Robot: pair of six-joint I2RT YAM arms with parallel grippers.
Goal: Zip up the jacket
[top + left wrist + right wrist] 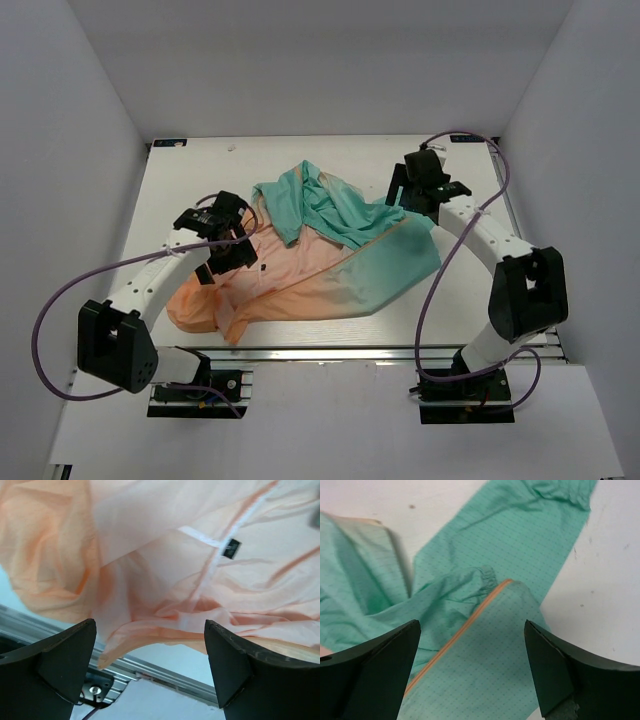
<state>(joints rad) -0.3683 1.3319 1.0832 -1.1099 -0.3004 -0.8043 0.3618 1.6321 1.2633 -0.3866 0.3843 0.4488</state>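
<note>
Top external shows you the jacket (330, 262), peach end at the near rim of the table (190, 185); left gripper (150, 630) and right gripper (472, 630) gape wide, empty.

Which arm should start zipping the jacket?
Probably the right. The right pincer, open, hangs over the teal end of the jacket, by an orange-lined edge, where zipping likely starts. The left pincer, open, is over the peach part.

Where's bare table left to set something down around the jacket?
Far-left corner of the table, behind the left tool, is bare; so is the near patch right of the jacket hem. Centre and far right are crowded.
</note>
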